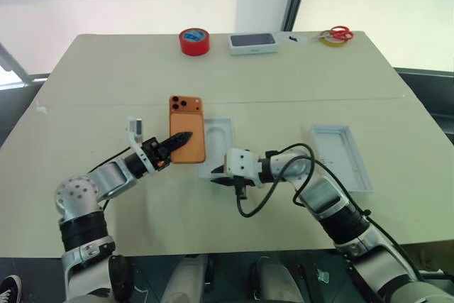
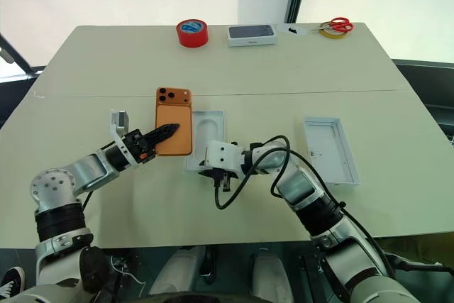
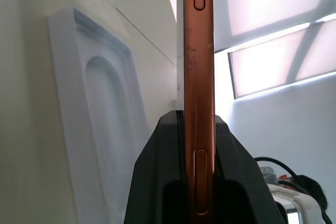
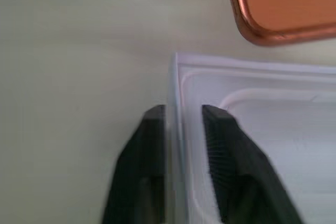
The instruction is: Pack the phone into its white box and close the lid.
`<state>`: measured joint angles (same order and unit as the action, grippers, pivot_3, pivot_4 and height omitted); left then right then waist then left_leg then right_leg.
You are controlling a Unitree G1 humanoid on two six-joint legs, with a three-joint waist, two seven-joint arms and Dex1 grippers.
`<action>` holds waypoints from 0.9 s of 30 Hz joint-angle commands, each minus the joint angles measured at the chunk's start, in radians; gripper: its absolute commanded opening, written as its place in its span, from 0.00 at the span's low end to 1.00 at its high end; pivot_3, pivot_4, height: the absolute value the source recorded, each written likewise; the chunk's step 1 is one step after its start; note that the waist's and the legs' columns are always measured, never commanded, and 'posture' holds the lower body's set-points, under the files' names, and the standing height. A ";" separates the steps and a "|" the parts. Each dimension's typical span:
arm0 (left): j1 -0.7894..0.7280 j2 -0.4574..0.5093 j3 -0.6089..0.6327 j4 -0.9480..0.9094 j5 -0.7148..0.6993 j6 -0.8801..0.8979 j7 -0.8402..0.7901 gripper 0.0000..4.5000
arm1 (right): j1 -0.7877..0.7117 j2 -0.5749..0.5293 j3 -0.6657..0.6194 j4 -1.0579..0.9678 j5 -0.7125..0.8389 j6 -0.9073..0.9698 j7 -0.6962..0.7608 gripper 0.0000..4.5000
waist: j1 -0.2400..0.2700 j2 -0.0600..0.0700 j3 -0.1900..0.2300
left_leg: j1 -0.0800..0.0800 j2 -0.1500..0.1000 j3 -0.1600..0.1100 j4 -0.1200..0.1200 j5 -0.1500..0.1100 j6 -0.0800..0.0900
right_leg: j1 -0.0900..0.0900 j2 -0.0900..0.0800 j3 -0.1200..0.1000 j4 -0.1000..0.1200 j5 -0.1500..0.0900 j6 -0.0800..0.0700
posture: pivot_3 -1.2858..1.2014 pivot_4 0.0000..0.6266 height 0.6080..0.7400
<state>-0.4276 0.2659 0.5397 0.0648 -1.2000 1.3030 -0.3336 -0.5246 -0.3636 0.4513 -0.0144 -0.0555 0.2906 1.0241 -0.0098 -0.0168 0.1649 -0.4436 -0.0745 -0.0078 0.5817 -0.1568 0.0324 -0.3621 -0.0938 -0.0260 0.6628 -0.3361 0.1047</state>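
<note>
While left gripper (image 1: 186,137) clamps phone (image 1: 186,128), right gripper (image 4: 181,114) straddling box (image 1: 216,148) wall should steady it; lower phone flat.

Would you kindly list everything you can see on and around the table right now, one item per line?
phone: one, orange, back up with the lens cluster at its far end, held by the left gripper beside the white tray.
white tray with rounded recess: one, white, mid-table, right of the phone, its near rim between the right gripper's fingers.
open white box part: one, white, on the table's right side.
box with dark phone picture: one, white, far edge.
tape roll: one, red with blue core, far edge.
scissors: one pair, red handles, far right corner.
table: one, cream.
left gripper: one, black, shut on the phone.
right gripper: one, black, straddling the tray's rim.
</note>
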 commanded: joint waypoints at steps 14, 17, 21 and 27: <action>0.023 -0.052 -0.099 -0.032 -0.012 -0.057 0.038 0.00 | -0.037 -0.209 -0.222 0.069 0.170 -0.128 0.107 0.98 | 0.013 -0.003 0.002 | 0.000 0.000 0.000 0.002 -0.001 0.001 | 0.002 0.000 -0.001 -0.001 0.000 0.000 | 0.52 0.24 0.99; 0.032 -0.045 -0.113 -0.014 -0.011 -0.056 0.033 0.00 | -0.054 -0.208 -0.219 0.114 0.150 -0.170 0.086 0.98 | 0.013 -0.003 0.002 | 0.000 0.000 0.000 0.002 -0.001 0.001 | 0.002 0.000 -0.001 -0.001 0.000 0.000 | 0.52 0.24 0.99; 0.026 -0.032 -0.129 0.005 0.000 -0.064 0.026 0.39 | -0.058 -0.198 -0.211 0.119 0.151 -0.179 0.076 1.00 | 0.019 -0.003 0.002 | -0.001 0.000 0.000 0.003 -0.001 0.001 | 0.002 0.000 -0.001 -0.001 0.000 0.000 | 0.52 0.24 0.99; -0.004 -0.002 -0.192 0.011 0.050 -0.065 -0.004 0.95 | -0.056 -0.183 -0.201 0.117 0.144 -0.186 0.061 1.00 | 0.023 -0.003 0.002 | -0.001 0.000 -0.001 0.007 -0.002 0.003 | 0.004 0.000 -0.002 -0.001 0.000 0.000 | 0.52 0.24 0.99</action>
<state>-0.4192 0.2507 0.3691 0.0847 -1.1769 1.2475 -0.3290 -0.5640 -0.5562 0.2602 0.1209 0.0842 0.1218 1.0937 0.0136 -0.0194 0.1673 -0.4442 -0.0743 -0.0088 0.5896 -0.1589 0.0355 -0.3577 -0.0940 -0.0278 0.6621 -0.3362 0.1047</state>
